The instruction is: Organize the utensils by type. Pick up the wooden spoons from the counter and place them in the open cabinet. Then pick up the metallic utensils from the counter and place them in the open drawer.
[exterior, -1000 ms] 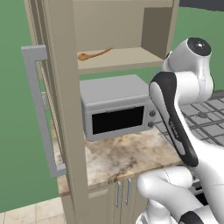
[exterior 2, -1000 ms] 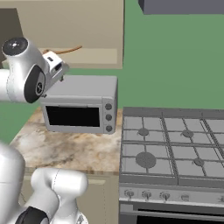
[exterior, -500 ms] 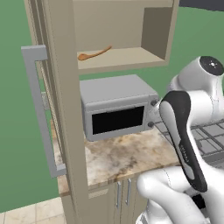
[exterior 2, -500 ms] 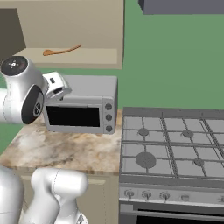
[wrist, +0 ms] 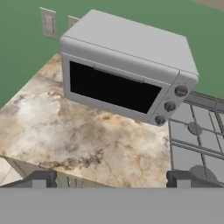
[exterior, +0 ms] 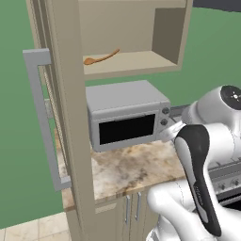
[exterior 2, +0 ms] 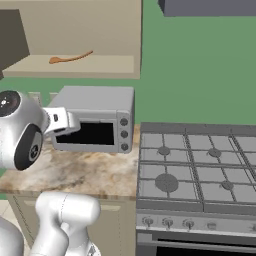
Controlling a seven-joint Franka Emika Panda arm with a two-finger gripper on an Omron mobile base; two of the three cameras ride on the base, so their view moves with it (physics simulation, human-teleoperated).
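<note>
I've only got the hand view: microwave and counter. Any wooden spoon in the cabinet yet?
Observer: Yes, one wooden spoon lies on the cabinet shelf, above the microwave.
Operator: Door open?
Observer: Yes. In the left base view the cabinet door stands swung out, its grey bar handle facing the camera.
Operator: What's right of the microwave past what I see?
Observer: A gas stove with a row of knobs along its front, flush against the counter.
Operator: Where is the hand?
Observer: In the right base view the gripper sits in front of the microwave's left side, below the shelf, empty.
</note>
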